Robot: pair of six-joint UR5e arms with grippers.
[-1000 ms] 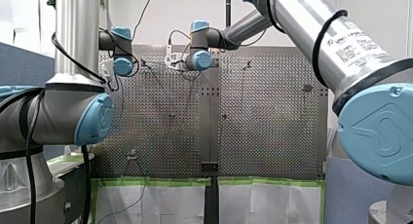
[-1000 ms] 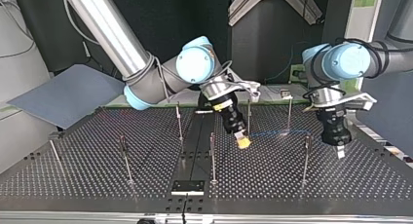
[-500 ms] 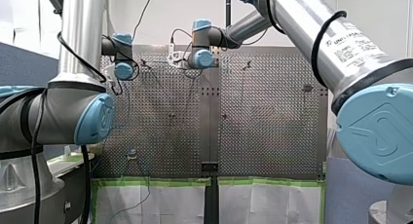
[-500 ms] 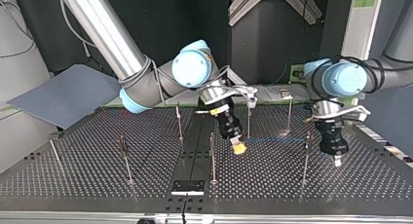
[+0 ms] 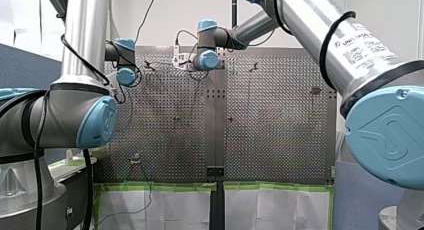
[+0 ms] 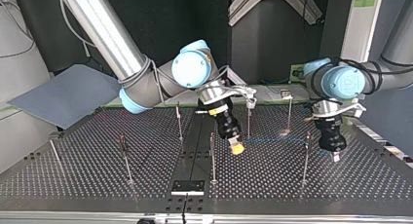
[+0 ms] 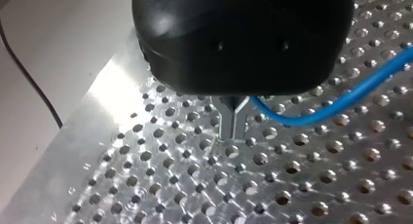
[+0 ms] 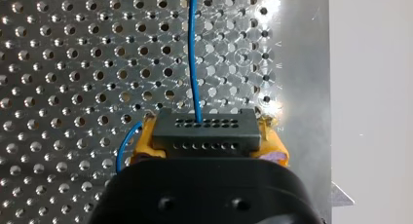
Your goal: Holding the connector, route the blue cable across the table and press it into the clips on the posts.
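My right gripper [image 8: 204, 139] is shut on the black connector [image 8: 203, 130], held between its yellow pads [image 8: 272, 139]. The blue cable [image 8: 193, 53] leaves the connector and runs ahead over the perforated table. In the top view my right gripper [image 6: 236, 147] hangs just above the table beside a middle post [image 6: 212, 156]. My left gripper [image 6: 335, 156] is at that view's right, near another post [image 6: 305, 158]. In the left wrist view its metal fingers [image 7: 227, 122] stand together with nothing between the tips, and the blue cable [image 7: 341, 100] curves past beside them.
Several thin posts stand on the table, among them one [image 6: 179, 121], another [image 6: 290, 114] and a third [image 6: 125, 158]. A black plate [image 6: 187, 187] sits at the table's near edge in the top view. A grey board [image 6: 68, 95] lies off the table at that view's left.
In the top view my right gripper has shifted slightly left with the connector. My left gripper has drifted slightly left, toward the post beside it.
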